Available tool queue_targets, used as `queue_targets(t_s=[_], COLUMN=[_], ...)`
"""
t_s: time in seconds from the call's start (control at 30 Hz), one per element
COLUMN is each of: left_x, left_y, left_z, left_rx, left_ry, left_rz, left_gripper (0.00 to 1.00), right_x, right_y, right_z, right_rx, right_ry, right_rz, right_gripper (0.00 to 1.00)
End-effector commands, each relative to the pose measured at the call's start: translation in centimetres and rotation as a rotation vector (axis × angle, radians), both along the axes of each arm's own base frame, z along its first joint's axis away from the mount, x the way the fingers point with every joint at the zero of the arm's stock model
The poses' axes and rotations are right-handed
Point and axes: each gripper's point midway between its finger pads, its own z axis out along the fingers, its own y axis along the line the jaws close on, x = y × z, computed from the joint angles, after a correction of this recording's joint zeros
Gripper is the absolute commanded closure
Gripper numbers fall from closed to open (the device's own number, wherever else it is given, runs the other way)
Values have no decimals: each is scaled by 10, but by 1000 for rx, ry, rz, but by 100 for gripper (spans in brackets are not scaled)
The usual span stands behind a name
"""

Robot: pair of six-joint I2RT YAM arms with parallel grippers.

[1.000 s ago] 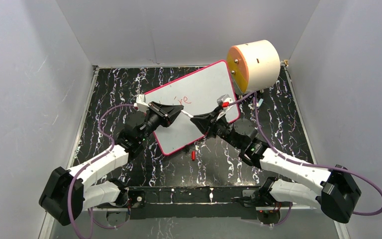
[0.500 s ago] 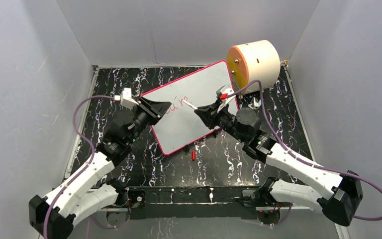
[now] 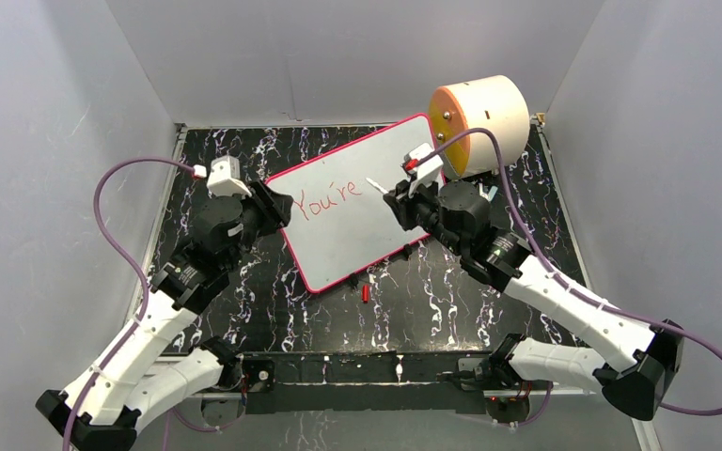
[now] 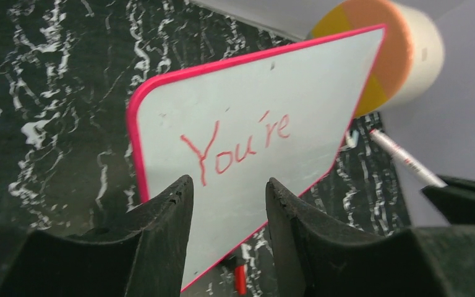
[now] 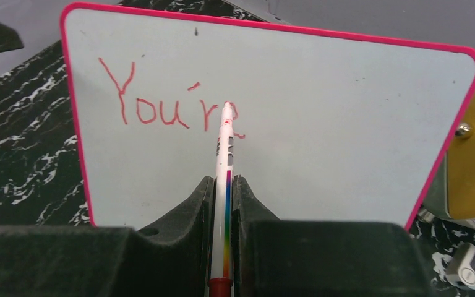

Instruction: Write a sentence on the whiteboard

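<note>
A black bench (image 3: 244,310) veined with white is carrying everything. A whiteboard (image 3: 357,235) with a pink-red frame is sitting askew around the middle, its far right corner just beside a cream cylinder (image 3: 484,117) with an orange face. The cylinder is resting in the bench's far right corner. A small red cap (image 3: 365,293) is lying just beside the whiteboard's near edge.

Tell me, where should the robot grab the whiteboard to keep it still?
By its left edge, from the left, jaws on both faces. The whiteboard is thin and tilted up, that edge is clear of the writing, and the open left gripper is beside it.
</note>
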Motion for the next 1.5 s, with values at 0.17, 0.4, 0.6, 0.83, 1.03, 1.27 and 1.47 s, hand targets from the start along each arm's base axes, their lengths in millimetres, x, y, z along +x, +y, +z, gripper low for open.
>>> queue_targets(t_s=[0.17, 0.4, 0.6, 0.83, 1.03, 1.27, 1.47], left_x=[-28, -32, -19, -6, -7, 3, 10], left_y=[37, 28, 20, 31, 54, 61, 56], left_z=[-68, -106, -128, -144, -147, -132, -108], left_rx=[166, 128, 148, 217, 295, 321, 305], left_ry=[154, 220, 257, 273, 307, 267, 223], left_rz=[67, 45, 50, 133, 242, 285, 264], left_gripper=[52, 52, 52, 55, 57, 57, 57], right_x=[30, 39, 40, 38, 39, 38, 36], right_y=[-27, -30, -34, -37, -36, -35, -38], right_z=[10, 3, 2, 2, -2, -6, -9], right_rx=[-42, 1, -6, 24, 21, 20, 6], right_ry=[1, 9, 3, -26, -30, -24, -10], right_rz=[-79, -72, -72, -74, -66, -55, -61], right_gripper=[100, 100, 100, 100, 100, 100, 100])
